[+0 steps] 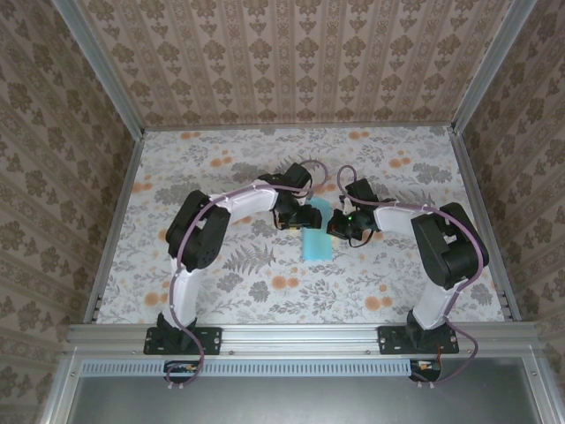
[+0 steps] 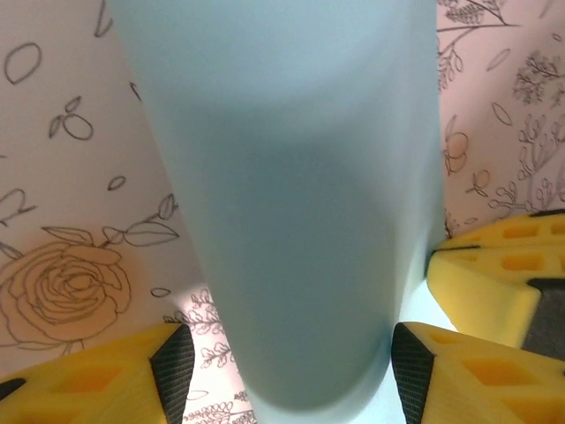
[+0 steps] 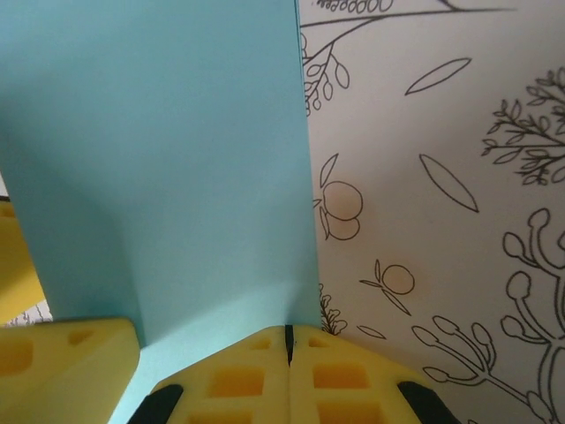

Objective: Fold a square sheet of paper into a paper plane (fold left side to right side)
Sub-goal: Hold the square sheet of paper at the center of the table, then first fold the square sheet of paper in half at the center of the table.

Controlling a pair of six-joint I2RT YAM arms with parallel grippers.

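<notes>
Floral tabletop (image 1: 221, 168), square sheet of paper (image 1: 317, 243) mid-table, curling over. Left gripper (image 2: 291, 358) fingers spread around the sheet's curl. Right gripper (image 3: 287, 353) fingers pressed together at the sheet's right edge. Looks mid left-to-right fold. Next: align edges, flatten crease.

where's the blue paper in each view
top: paper, a small patch at the middle of the tabletop
left wrist: centre, a curved band running top to bottom between the yellow fingers
right wrist: left half, its straight edge running down to the shut right claw
shared landmark: the floral tabletop beside the paper
</notes>
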